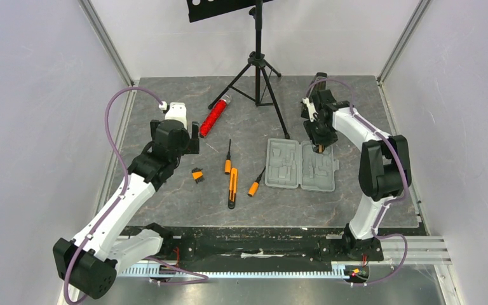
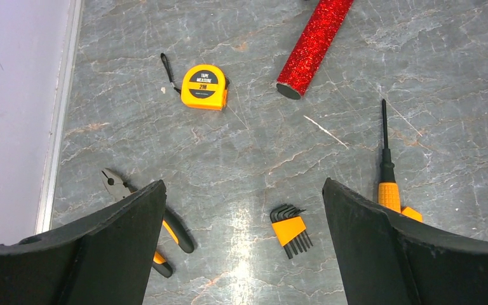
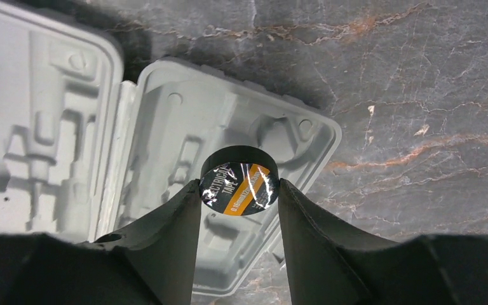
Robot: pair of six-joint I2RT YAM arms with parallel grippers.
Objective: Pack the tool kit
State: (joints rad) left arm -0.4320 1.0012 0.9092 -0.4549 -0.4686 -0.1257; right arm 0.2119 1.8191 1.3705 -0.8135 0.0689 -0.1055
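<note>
Tool kit case (image 1: 300, 166) lies open and flat on the dark marbled table (image 1: 184, 210), a little right of the middle. Its two grey halves are side by side and the moulded recesses face up.

The right gripper (image 3: 240, 190) is above the far edge of the right half of the case. Its jaws stand about half closed and clamp a roll of electrical tape (image 3: 241, 181), black with an orange label, one finger on each side. The roll is over the right half, near a round recess. Whether it touches the plastic, I cannot tell from the wrist view.

The left gripper (image 2: 243, 187) hangs over the left part of the table, pointing more sideways than down, with jaws spread wide and nothing between them. Below the gap lies the hex key set (image 2: 290, 229). The pliers (image 2: 117, 187) are partly hidden by one finger, and the thin screwdriver (image 2: 386, 159) lies just beside the other finger. Farther from the gripper, the tape measure (image 2: 204, 86) rests near the left edge of the table, with the red glittery cylinder (image 2: 314, 44) to its right.

Between the hex key set and the case lie a longer orange-and-black tool (image 1: 232, 189) and a short screwdriver (image 1: 255, 184); the screwdriver's tip reaches the case's edge. A black music stand (image 1: 258, 70) is at the far side of the table.
</note>
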